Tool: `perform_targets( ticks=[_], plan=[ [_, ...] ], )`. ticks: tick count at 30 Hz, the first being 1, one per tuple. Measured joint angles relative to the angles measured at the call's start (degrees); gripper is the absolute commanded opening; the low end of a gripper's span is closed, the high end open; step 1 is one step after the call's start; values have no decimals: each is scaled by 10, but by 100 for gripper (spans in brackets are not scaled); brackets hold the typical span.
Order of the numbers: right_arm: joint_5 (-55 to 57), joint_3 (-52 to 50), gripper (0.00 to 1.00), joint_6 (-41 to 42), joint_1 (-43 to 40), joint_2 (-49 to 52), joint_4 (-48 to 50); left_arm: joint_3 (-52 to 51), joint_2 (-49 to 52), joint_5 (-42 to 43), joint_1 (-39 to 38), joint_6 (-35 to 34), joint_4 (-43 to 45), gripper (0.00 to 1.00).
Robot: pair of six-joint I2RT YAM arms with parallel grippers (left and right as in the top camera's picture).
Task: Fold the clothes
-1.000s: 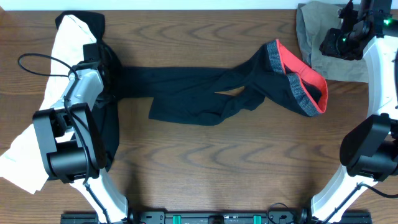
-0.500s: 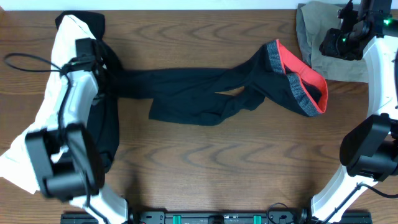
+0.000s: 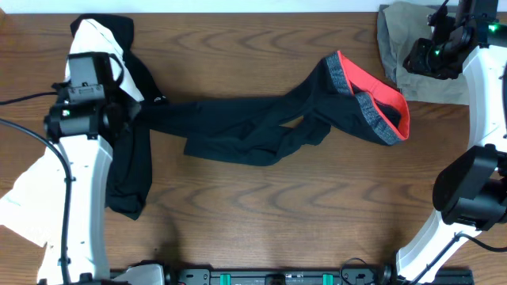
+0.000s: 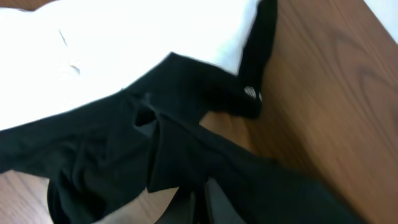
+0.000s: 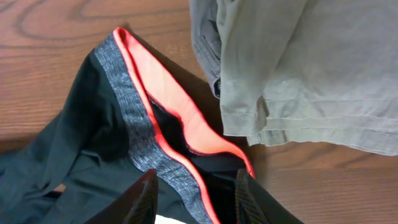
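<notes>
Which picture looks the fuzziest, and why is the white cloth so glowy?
Left wrist view: fuzziest; the black leggings smear at the bottom, and the white cloth is washed out by brightness. Right wrist view: sharp, the grey waistband shows its speckles. Overhead view: clear and evenly lit.

Black leggings carry a grey and red-orange waistband.

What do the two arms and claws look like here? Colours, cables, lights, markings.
Both are the same build: white tubular links joined by bulky black rounded joint housings. The left arm has a thin black cable looping off its wrist and a small green light. The right arm has a green lamp on its black wrist block. The right claw has two smooth black fingers. No readable markings.
</notes>
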Motion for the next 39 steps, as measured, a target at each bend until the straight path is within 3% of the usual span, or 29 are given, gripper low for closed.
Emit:
perform_targets(
  ticks=[5,13,18,21,25,28,39],
  plan=[
    [-3,0,40,-3,0,0,0,0,9,-19,-40,0,42,6],
    [-5,-1,40,-9,0,0,8,2,65,-43,-52,20,308,6],
    [-5,-18,40,-10,0,0,24,4,174,-69,-52,29,449,6],
    [-5,-39,40,-10,0,0,36,4,252,-76,-52,30,480,6],
    [-5,-70,33,-11,0,0,56,-1,315,-77,-52,31,447,6],
    [-7,-80,16,-16,0,0,63,-2,307,-78,-52,39,403,6],
    [-18,-82,25,-25,20,0,78,-1,86,-64,-52,52,83,6]
  ],
)
